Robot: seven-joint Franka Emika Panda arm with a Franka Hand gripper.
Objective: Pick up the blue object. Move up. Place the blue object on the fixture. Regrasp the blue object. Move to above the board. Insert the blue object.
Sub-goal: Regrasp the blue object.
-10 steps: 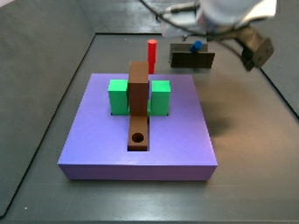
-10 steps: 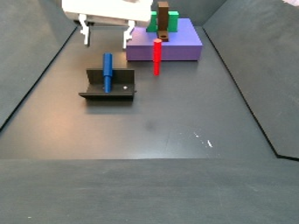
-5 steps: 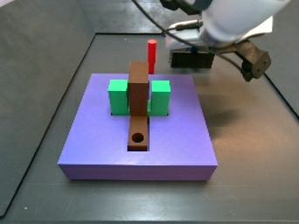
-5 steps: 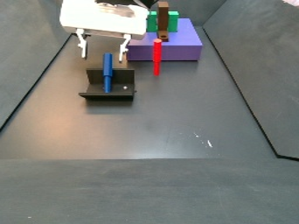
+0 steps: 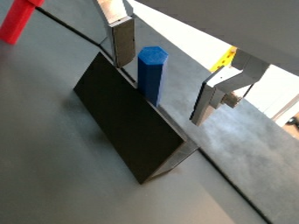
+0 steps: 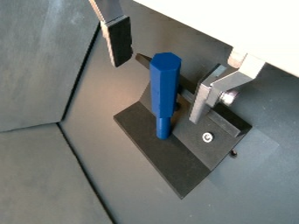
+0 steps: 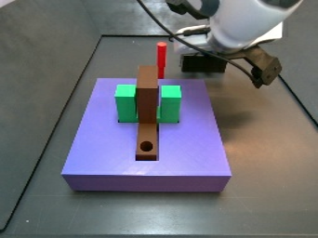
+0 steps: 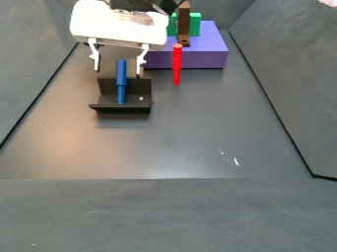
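End effector point(image 6: 170, 66) spread around the peg.
We saw the blue object point(image 6: 163, 94) upright on the fixture point(image 6: 187, 155), both fingers point(image 6: 118, 39) clear of it, nothing grasped.

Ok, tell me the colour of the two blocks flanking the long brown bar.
Green. The two square blocks beside the brown bar show best in a side view.

My gripper point(image 6: 163, 59) straddles the blue peg point(image 6: 163, 92), jaws spread, a clear gap on each side between pad and peg. Peg stands upright on the fixture point(image 8: 121, 99). Red peg point(image 8: 176, 62) stands close by on the slab side, beside my one finger point(image 8: 141, 51). Purple slab point(image 8: 207, 55) with board point(image 7: 149, 107) and green blocks point(image 7: 125, 102) lies beyond. Floor point(image 8: 198, 138) on the other side of the fixture is open.
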